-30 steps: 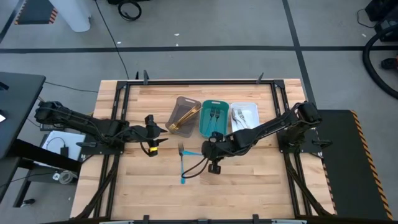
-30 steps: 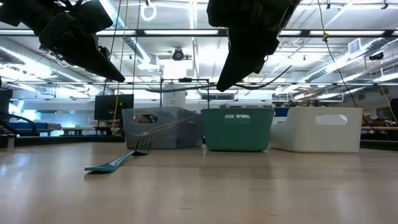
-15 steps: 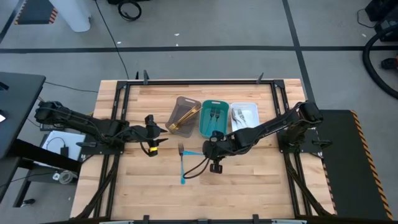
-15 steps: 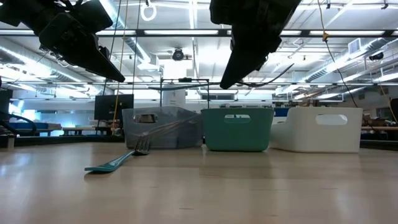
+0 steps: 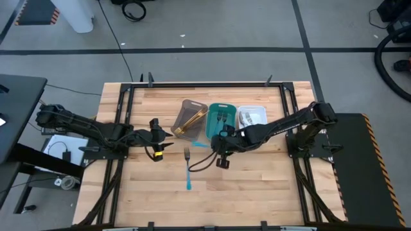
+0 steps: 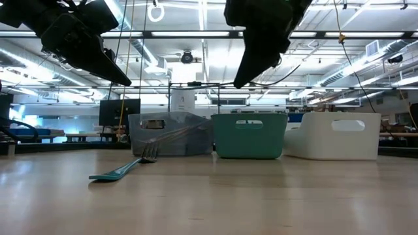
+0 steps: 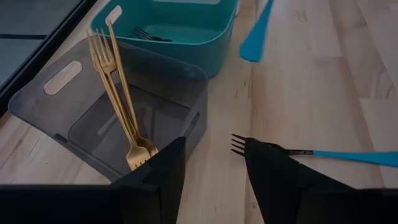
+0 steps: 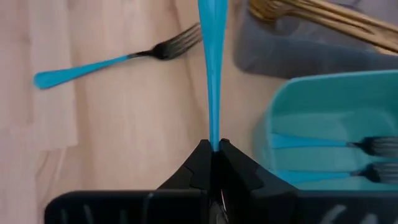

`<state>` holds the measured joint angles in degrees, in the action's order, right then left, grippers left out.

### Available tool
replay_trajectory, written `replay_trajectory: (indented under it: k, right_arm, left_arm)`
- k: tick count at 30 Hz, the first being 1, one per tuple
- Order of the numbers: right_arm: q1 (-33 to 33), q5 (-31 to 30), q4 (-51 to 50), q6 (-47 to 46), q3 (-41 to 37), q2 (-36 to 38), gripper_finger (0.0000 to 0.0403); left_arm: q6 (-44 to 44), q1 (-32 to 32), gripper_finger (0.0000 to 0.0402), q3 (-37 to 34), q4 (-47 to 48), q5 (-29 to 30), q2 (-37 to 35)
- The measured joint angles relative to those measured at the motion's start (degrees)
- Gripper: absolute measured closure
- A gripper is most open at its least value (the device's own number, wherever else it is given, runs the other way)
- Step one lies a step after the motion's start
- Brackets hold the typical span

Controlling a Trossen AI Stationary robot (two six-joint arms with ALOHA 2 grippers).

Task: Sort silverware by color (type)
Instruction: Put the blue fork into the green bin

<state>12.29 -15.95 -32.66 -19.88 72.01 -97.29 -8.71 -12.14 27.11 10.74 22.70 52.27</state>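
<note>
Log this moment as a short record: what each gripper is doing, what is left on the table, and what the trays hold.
right gripper: shut on a blue-handled utensil, carried beside the teal plastic tray
left gripper: open, waiting over the wooden table
loose on table: one dark fork with blue handle
grey-brown translucent tray: gold forks
teal tray contents: blue-handled forks
white tray: silver pieces, type unclear

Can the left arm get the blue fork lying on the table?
Probably yes. The left gripper is open, empty, and hovering beside the blue fork, with only bare table between them.
</note>
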Motion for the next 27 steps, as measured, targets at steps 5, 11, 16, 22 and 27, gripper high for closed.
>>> replay_trajectory:
  k: [5, 11, 16, 22, 27]
  right_arm:
    - [-1.6, -2.6, -0.8, -1.4, 0.0, 0.6, 0.0378]
    - [-3.6, -5.1, -1.5, -3.2, 0.0, 0.6, 0.0378]
    - [-5.0, -6.1, -1.8, -4.3, 0.0, 0.6, 0.0378]
    - [-6.9, -9.5, -3.0, -7.6, 0.0, 0.6, 0.0378]
    - [-8.3, -13.0, -6.9, -12.0, 0.0, 0.5, 0.0378]
  left_arm:
    - [0.0, 0.0, 0.023, 0.0, 0.0, 0.0, 0.0]
    - [0.1, 0.0, 0.023, 0.0, 0.2, 0.0, 0.0]
    - [0.1, 0.0, 0.023, 0.0, 0.2, 0.0, 0.0]
    - [0.1, 0.0, 0.023, 0.0, 0.2, 0.0, 0.0]
    - [0.0, 0.0, 0.023, 0.0, 0.2, 0.0, 0.0]
